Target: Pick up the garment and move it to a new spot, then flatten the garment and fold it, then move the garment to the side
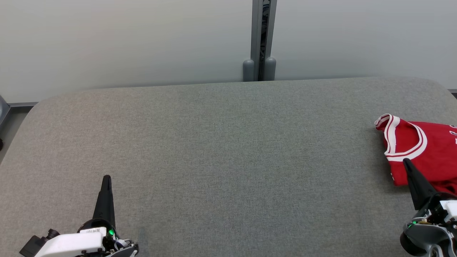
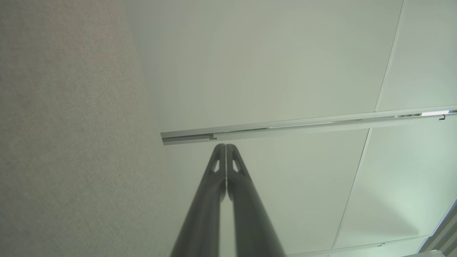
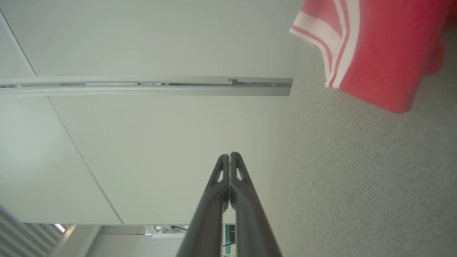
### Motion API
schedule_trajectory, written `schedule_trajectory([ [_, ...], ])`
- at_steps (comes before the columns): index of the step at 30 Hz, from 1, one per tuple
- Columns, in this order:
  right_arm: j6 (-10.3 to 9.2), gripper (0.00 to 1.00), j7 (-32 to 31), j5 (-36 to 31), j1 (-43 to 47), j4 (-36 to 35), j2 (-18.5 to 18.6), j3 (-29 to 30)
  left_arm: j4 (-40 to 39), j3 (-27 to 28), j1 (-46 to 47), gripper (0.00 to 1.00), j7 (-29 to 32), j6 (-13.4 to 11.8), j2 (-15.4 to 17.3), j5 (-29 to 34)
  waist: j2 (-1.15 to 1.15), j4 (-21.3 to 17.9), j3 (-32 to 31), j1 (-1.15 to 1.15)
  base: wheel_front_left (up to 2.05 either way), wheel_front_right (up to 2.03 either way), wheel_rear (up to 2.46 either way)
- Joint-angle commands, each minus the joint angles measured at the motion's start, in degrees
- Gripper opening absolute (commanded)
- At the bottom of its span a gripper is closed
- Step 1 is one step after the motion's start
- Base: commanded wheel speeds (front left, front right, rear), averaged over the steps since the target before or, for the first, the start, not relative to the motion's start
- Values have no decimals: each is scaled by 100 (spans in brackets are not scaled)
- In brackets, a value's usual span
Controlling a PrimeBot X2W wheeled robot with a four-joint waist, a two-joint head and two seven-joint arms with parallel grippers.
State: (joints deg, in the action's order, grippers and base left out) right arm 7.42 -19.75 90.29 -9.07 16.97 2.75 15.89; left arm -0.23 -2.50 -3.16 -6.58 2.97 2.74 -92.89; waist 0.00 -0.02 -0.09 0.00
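Head view is showing the left end effector [image 1: 106,177] hovering at the near left, its two dark fingers pressed together over the grey tabletop [image 1: 228,150], while the right end effector [image 1: 406,161] is standing at the near right, also closed and gripping nothing. Just past its tip, the red garment [image 1: 428,150] with white-striped trim is lying at the tabletop's right side, running out of frame. Farther back, pale wall panels [image 1: 125,39] are meeting at a grey post [image 1: 260,35].
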Motion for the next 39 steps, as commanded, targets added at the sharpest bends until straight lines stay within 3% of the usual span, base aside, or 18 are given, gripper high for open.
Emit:
schedule_trajectory([
  [1, 13, 0, -29, 38, -35, -2, 22, 6, -20, 29, -29, 0, 8, 32, 13, -12, 0, 0, 0, 0, 0, 0, 0],
  [39, 12, 0, -29, 38, -35, -2, 22, 5, -20, 29, -29, 0, 8, 32, 13, -12, 0, 0, 0, 0, 0, 0, 0],
])
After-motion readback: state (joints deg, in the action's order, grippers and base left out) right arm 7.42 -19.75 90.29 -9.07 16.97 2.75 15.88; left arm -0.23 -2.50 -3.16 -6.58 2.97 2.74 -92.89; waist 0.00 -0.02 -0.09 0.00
